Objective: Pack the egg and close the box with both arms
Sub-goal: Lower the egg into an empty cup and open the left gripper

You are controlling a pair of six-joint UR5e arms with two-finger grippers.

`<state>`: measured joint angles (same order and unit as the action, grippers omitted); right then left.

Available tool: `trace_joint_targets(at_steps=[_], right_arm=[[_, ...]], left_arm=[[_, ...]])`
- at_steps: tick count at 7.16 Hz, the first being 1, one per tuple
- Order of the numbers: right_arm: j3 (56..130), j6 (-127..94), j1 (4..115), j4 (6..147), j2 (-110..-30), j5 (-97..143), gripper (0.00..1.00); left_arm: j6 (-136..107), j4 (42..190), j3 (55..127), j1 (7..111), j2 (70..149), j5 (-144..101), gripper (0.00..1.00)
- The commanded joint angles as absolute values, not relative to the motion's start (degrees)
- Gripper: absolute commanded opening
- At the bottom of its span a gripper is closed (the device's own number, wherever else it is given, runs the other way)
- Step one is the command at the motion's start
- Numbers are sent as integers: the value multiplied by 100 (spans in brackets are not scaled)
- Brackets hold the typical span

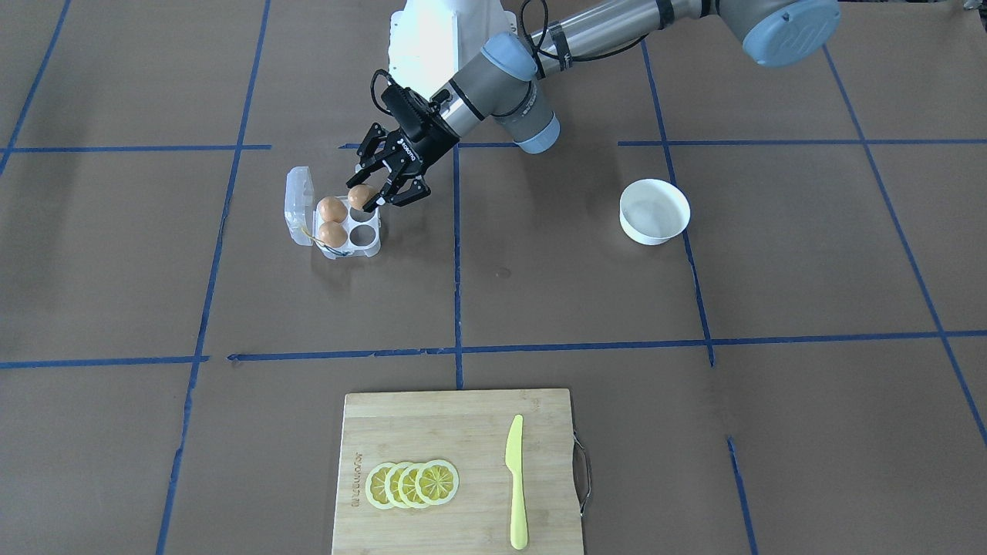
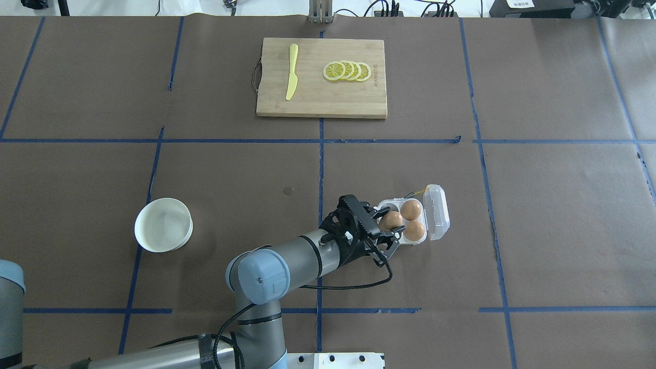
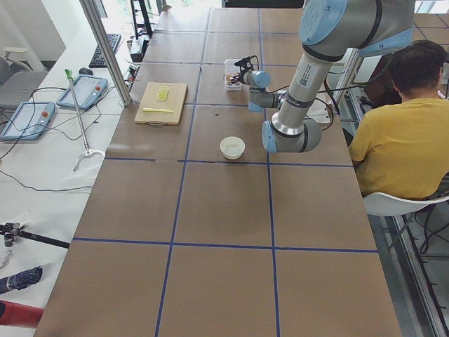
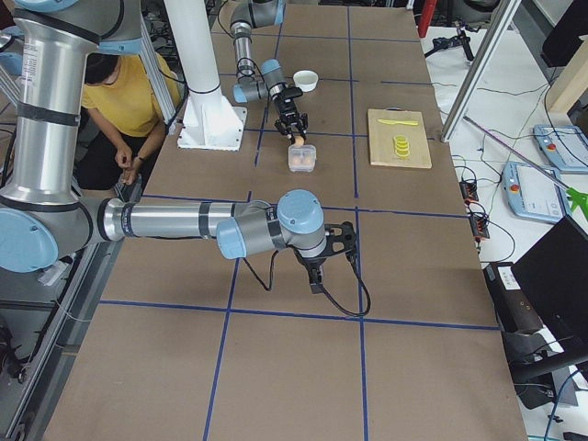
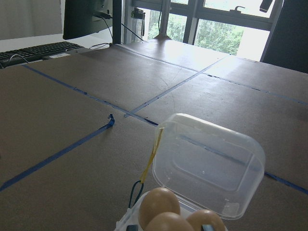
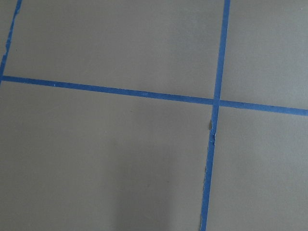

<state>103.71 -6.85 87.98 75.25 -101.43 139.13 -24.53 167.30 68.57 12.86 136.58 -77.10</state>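
The clear box (image 1: 368,239) stands open on the brown table, its lid (image 1: 299,202) tipped back. Two eggs (image 1: 332,209) sit in the cups next to the lid. My left gripper (image 1: 370,199) is shut on a third egg (image 1: 359,195) and holds it just over a cup on the side away from the lid. From overhead, the same gripper (image 2: 389,225) and egg (image 2: 392,220) show at the box's side away from the lid. The left wrist view shows the lid (image 5: 211,163) and a yellow loop (image 5: 153,154). My right gripper (image 4: 335,253) hangs over bare table away from the box; it is open.
An empty white bowl (image 2: 163,224) stands on my left side. A wooden cutting board (image 2: 312,97) with lemon slices (image 2: 347,70) and a yellow knife (image 2: 292,72) lies at the far edge. A person in a yellow shirt (image 3: 400,140) sits behind the robot.
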Motion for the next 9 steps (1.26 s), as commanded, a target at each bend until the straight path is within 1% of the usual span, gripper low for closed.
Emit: trace_joint_targets(at_steps=[1,2,3,4,5,9], right_arm=[[10371,-686,8798,7532,-10143,13922,100],[10371,-686,8798,7524,-10143,13913,100],[10371,-686,8798,7523,-10143,13913,100],[10371,-686,8798,7523,-10143,13913,100],[10371,-686,8798,7532,-10143,13913,100],[10371,-694,8798,7524,-10134,13913,100]], left_arm=[[-2452,16726,6707,1248,13816,-7708,20],[-2452,16726,6697,1248,13825,-7708,21],[-2452,16726,6697,1248,13834,-7708,48],[-2304,16726,6706,1248,13843,-7708,77],[-2277,16734,6715,1248,13851,-7708,83],[-2276,16734,6802,1266,13843,-7725,84]])
